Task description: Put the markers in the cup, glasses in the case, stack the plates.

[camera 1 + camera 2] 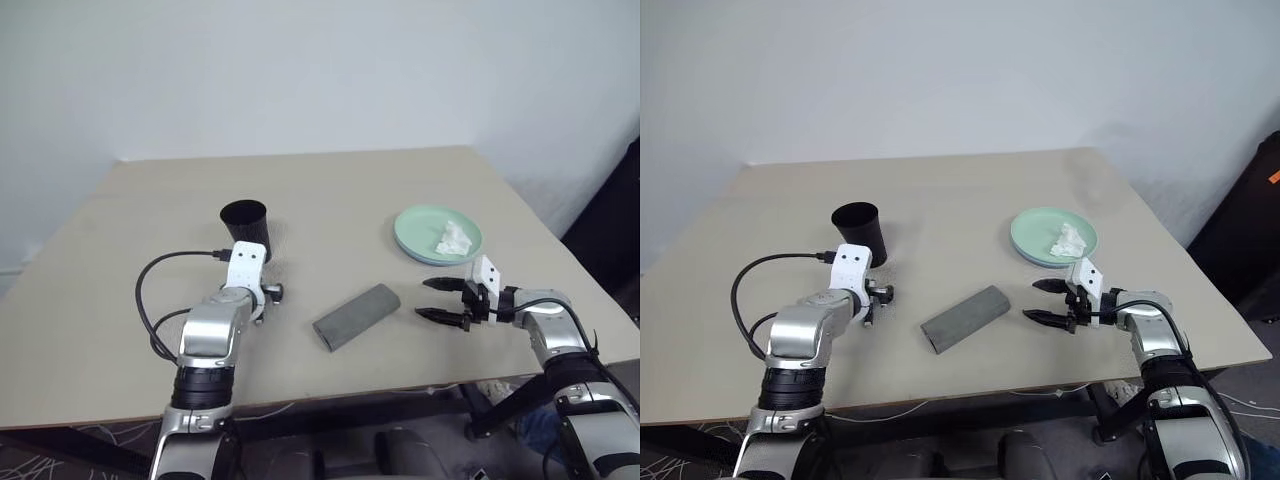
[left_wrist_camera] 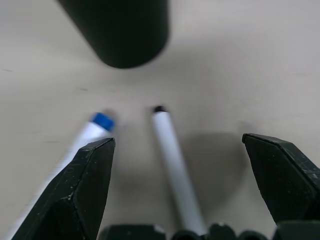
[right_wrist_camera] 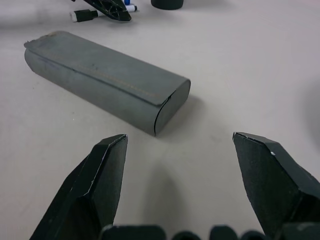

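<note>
I see plates (image 1: 437, 235) stacked, case (image 1: 356, 316) closed, two markers (image 2: 175, 165) left by cup (image 1: 245, 228), left claw open, right part open, both empty.

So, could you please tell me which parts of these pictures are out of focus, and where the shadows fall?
Left wrist view: the cup and both markers are soft, the blue-capped one most; a faint shadow lies beside the black-tipped marker. Right wrist view: the case is sharp, shadowed at its rounded end. Left eye view: even light, soft shadows under the plates.
</note>
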